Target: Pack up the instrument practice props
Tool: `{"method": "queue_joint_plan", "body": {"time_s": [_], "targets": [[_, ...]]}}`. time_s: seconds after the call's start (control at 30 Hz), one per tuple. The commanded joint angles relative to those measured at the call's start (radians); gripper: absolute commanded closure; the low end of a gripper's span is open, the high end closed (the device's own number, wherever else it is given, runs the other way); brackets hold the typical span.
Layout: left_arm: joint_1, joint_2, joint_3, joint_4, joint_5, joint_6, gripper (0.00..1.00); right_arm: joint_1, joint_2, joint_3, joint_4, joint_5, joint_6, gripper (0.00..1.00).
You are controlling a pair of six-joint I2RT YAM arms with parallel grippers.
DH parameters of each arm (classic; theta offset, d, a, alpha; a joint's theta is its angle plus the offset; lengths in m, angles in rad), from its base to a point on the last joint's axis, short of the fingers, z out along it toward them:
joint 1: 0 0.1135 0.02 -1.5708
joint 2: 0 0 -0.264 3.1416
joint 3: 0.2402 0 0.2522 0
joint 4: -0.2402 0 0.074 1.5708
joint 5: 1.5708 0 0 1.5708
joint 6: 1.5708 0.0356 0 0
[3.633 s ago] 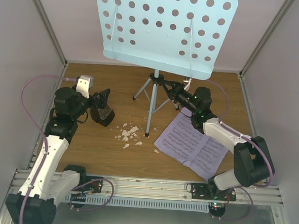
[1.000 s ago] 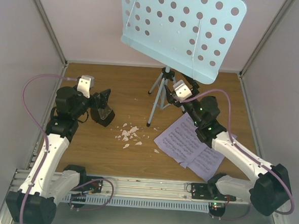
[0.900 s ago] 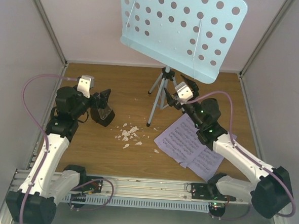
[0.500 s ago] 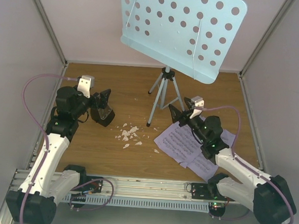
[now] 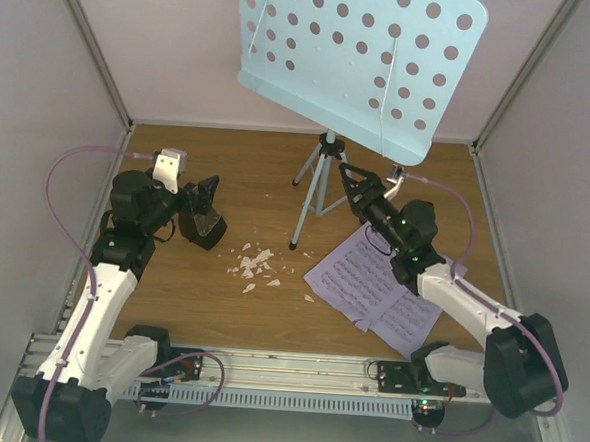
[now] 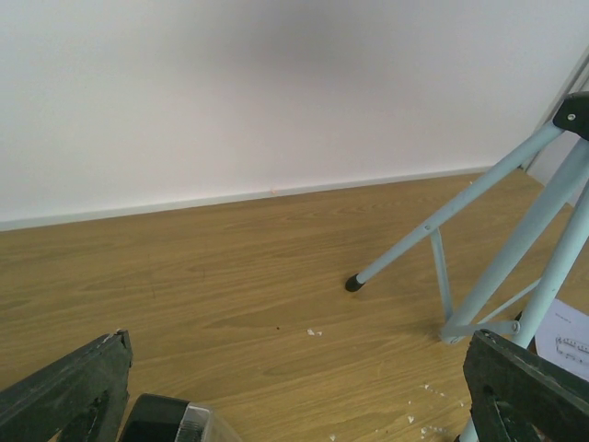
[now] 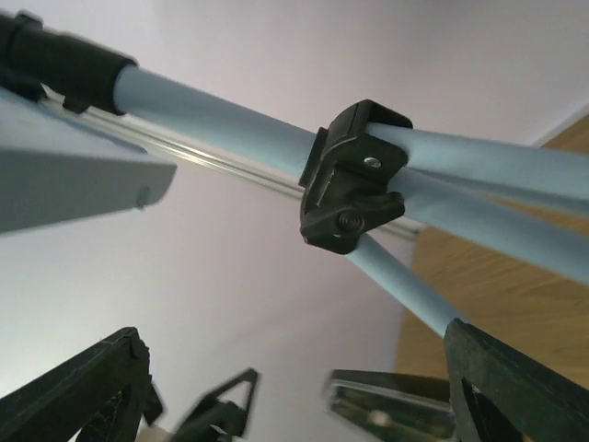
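Observation:
The light blue music stand tilts at the back, its hole-dotted desk (image 5: pixel 355 59) high above its tripod (image 5: pixel 320 183). My right gripper (image 5: pixel 353 179) is open beside the tripod's right leg. In the right wrist view the black tripod hub (image 7: pixel 354 175) and a blue leg (image 7: pixel 405 285) lie ahead of the gripper (image 7: pixel 294 387), with nothing between the fingers. Lilac sheet-music pages (image 5: pixel 376 286) lie under the right arm. My left gripper (image 5: pixel 210 211) stands open over the small black metronome (image 5: pixel 206 228), whose top (image 6: pixel 170 422) shows just inside the left finger (image 6: pixel 64 396), apart from it.
White crumbs (image 5: pixel 254 264) are scattered on the wooden floor left of the tripod. White walls close the cell on three sides. A tripod foot (image 6: pixel 353 284) and a corner of the sheet-music pages (image 6: pixel 566 336) show in the left wrist view.
The stand shifted right and its desk tilted before the last second. The right gripper pulled back over the pages, then returned to the tripod with its wrist rolled over. The left arm stayed still.

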Motion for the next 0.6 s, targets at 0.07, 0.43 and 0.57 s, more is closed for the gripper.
{"method": "queue_joint_plan", "body": {"time_s": [0.07,0.43,0.57], "targets": [[-0.008,-0.018,-0.008,0.033,0.008,0.009,0.02,-0.003,0.080,0.086,0.079,-0.042,0.406,0.14],[-0.012,-0.030,-0.008,0.032,0.015,0.008,0.02,-0.003,0.135,0.201,-0.134,0.051,0.524,0.33],[-0.013,-0.032,-0.008,0.033,0.018,0.006,0.02,-0.003,0.156,0.223,-0.140,0.053,0.530,0.41]]}}
